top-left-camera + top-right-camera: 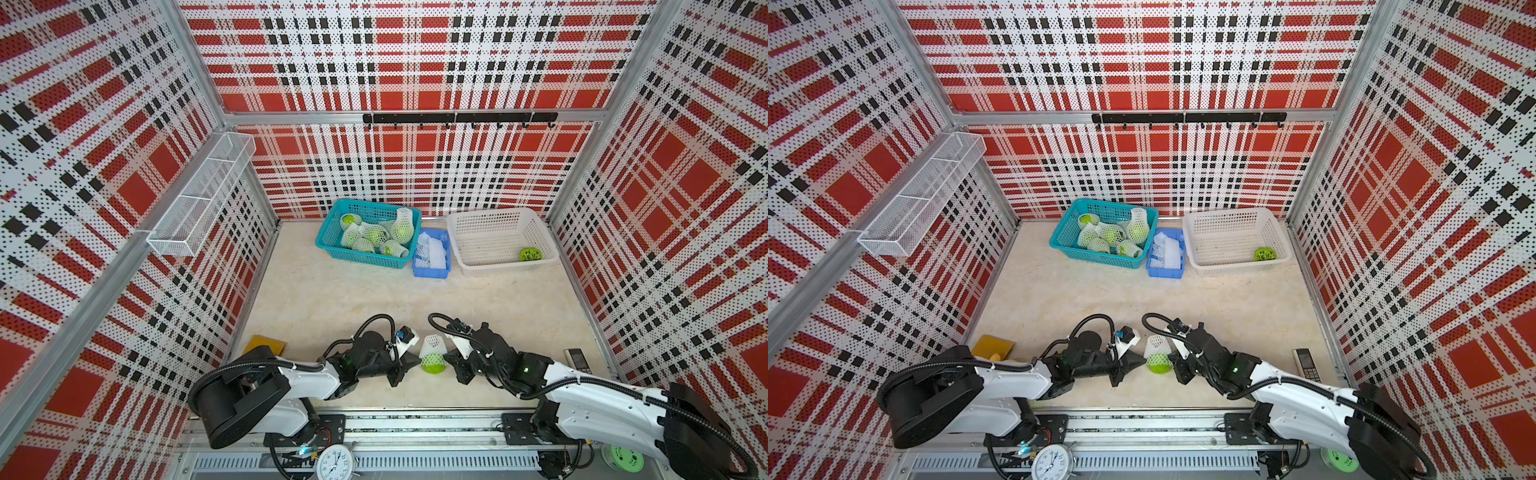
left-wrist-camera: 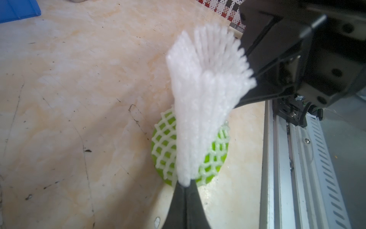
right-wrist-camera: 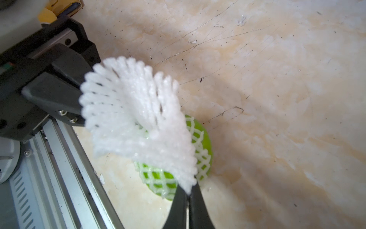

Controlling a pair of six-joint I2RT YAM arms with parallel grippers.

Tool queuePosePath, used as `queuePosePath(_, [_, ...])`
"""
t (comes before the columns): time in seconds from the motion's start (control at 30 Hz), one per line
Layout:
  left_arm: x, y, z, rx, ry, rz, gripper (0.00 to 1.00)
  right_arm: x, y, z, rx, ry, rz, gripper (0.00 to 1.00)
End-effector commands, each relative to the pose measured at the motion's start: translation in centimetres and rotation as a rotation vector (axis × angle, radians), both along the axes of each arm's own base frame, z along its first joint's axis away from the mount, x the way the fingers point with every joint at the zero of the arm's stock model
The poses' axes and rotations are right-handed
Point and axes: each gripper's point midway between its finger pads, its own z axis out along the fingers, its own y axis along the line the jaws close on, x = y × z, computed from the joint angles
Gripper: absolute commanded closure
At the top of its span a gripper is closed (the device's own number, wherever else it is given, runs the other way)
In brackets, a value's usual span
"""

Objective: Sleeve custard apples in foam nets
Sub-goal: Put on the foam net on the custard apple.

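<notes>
Near the front edge of the desk [image 1: 332, 299] a custard apple [image 1: 433, 368] sits between the two arms. A foam net [image 1: 432, 345] is stretched over most of it, and the rest of the sleeve stands up empty. The left end effector [image 2: 185, 187] is clamped tight on the net's edge, and the right end effector [image 3: 188, 191] pinches the opposite side. At the back, a teal basket [image 1: 361, 256] holds sleeved fruits.

Perforated walls [image 1: 415, 62] printed in red, white and black plaid close three sides. Far beyond the left claw [image 1: 417, 359] and right claw [image 1: 448, 356] hangs a black hook rail [image 1: 459, 118], with a white wire shelf [image 1: 201, 195] on the left claw's side. Beneath them lies the pale, scratched bench [image 1: 332, 299].
</notes>
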Motion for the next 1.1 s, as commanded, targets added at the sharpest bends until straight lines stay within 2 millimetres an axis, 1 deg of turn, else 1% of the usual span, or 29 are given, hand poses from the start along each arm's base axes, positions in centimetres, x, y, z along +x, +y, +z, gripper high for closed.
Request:
queuePosePath(0.0, [0.1, 0.5, -0.1, 0.001, 0.010, 0.023, 1.00, -0.7, -1.1, -1.4, -0.055, 0.040, -0.023, 1.00])
queuePosePath(0.13, [0.0, 0.4, 0.3, -0.012, 0.006, 0.017, 1.00, -1.0, -0.8, -1.5, -0.055, 0.049, -0.014, 1.00])
queuePosePath(0.37, [-0.3, 1.0, -0.7, 0.010, 0.036, 0.035, 1.00, -2.1, 0.2, -1.4, -0.029, 0.079, 0.043, 1.00])
queuePosePath(0.53, [-0.3, 1.7, -1.6, 0.028, 0.064, 0.069, 1.00, -2.3, -0.1, -2.1, -0.049, 0.088, 0.037, 1.00])
queuePosePath(0.63, [-0.3, 1.9, -1.7, 0.030, 0.068, 0.082, 1.00, -2.2, -0.2, -2.2, -0.055, 0.082, 0.024, 1.00])
queuePosePath(0.8, [-0.3, 1.7, -1.2, 0.009, 0.069, 0.080, 1.00, -2.3, -0.4, -1.8, -0.045, 0.077, 0.019, 1.00])
queuePosePath(0.93, [-0.5, 1.6, 0.1, -0.022, 0.060, 0.071, 1.00, -2.9, -0.3, -0.7, -0.005, 0.074, 0.044, 1.00])
queuePosePath(1.07, [-0.3, 2.2, 0.2, -0.004, 0.041, 0.087, 1.00, -3.2, -0.4, 0.2, 0.019, 0.061, 0.061, 1.00])
